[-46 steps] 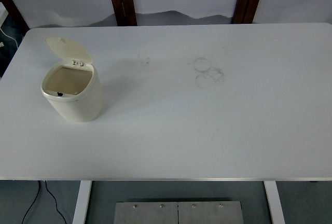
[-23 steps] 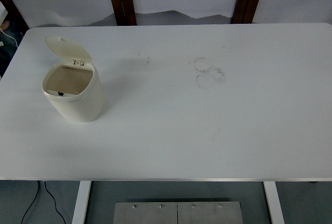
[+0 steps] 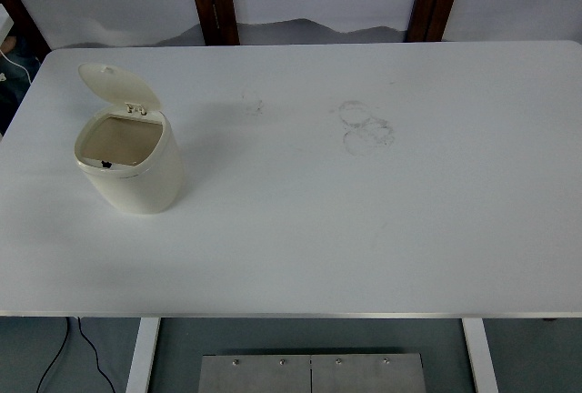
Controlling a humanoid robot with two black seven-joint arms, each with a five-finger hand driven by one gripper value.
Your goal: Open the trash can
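No robot hand in view; finger state cannot be told. Small cream plastic trash can [image 3: 130,165] upright on white rectangular table [image 3: 364,229], left of faint ring marks [image 3: 366,126]. Round hinged lid [image 3: 118,86] raised; interior dim.

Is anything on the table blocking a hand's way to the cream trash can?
Nothing visible does. The small cream plastic trash can stands alone on the white table, its round hinged lid already up. Neither robot hand is in view.
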